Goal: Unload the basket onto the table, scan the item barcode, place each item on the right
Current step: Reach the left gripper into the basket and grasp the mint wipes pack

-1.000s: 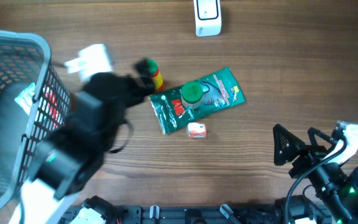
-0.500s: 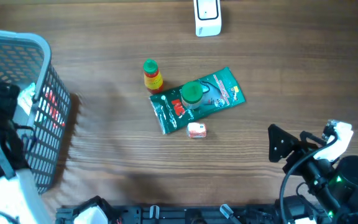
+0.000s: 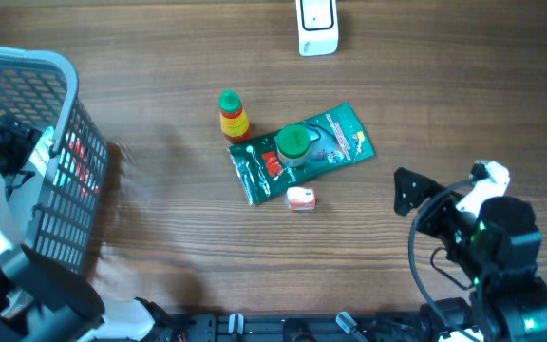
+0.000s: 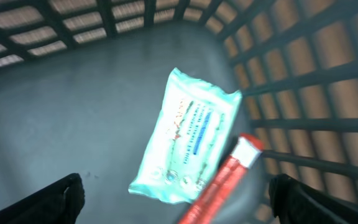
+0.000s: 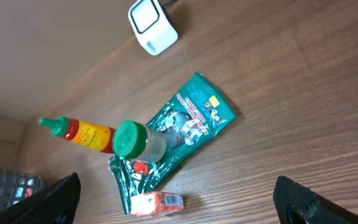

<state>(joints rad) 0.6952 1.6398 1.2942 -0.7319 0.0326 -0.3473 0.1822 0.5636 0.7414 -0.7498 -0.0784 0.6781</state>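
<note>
You are between items, as I read it. Your left tool (image 4: 176,196) hangs over the basket (image 3: 36,59) with its fingers spread wide and nothing between them. Below it a pale wipes pack (image 4: 185,140) and a red tube (image 4: 219,186) lie on the basket floor, the tube's end just under the pack's lower corner. I take those two as still to be scanned.

Other things sit mid-desk (image 3: 160,237): a sauce bottle (image 3: 232,114), a green pouch (image 3: 340,142) with a green-lidded jar (image 3: 293,144) lying on it, and a small orange box (image 3: 300,199) just beside the pouch's edge. The scanner (image 3: 317,26) stands at the far edge, well apart from them.

Your right tool (image 5: 176,196) is also spread and empty. It is held high at the right of the desk, tilted toward the pile. Next, bring one arm to a single item, grip it cleanly, and turn its barcode to the scanner's face. The jar may roll off the pouch.
</note>
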